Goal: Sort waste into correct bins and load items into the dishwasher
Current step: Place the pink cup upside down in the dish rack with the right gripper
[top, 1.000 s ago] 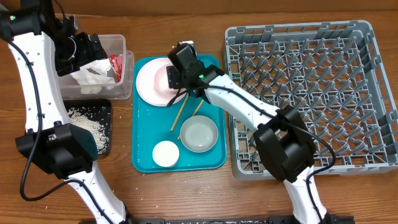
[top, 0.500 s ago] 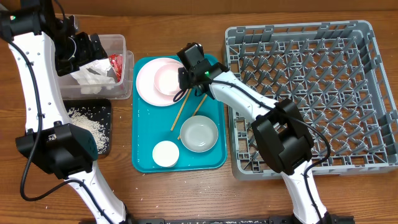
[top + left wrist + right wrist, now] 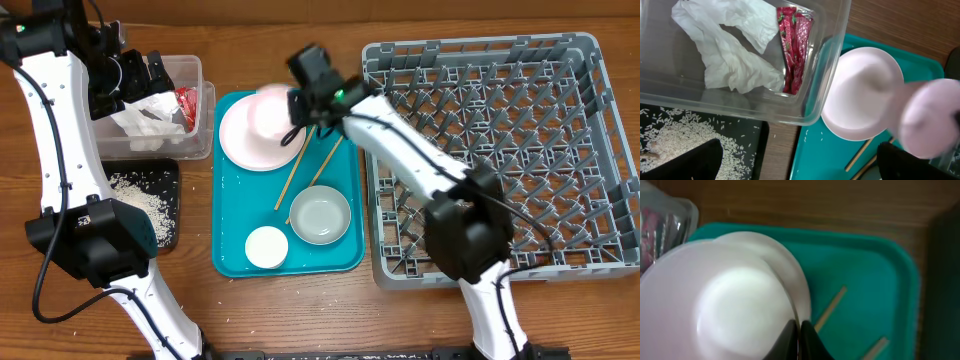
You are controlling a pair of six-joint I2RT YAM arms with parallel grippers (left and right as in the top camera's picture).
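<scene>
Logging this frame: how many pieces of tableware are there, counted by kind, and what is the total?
Plates: 1, the pale pink plate
Bowls: 2, the pink bowl pinched at its rim by the right gripper, and the grey-green bowl
Cups: 1, the white cup
Chopsticks: 2, the wooden chopsticks
Total: 6

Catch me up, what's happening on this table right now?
The right gripper is shut on the rim of the round pink bowl, holding it over the pale pink round plate on the teal tray. The left gripper hangs open above the clear plastic tub containing the crumpled white napkin and red wrapper. The grey-green bowl, white cup and wooden chopsticks sit on the tray. The grey dish rack shows no dishes.
</scene>
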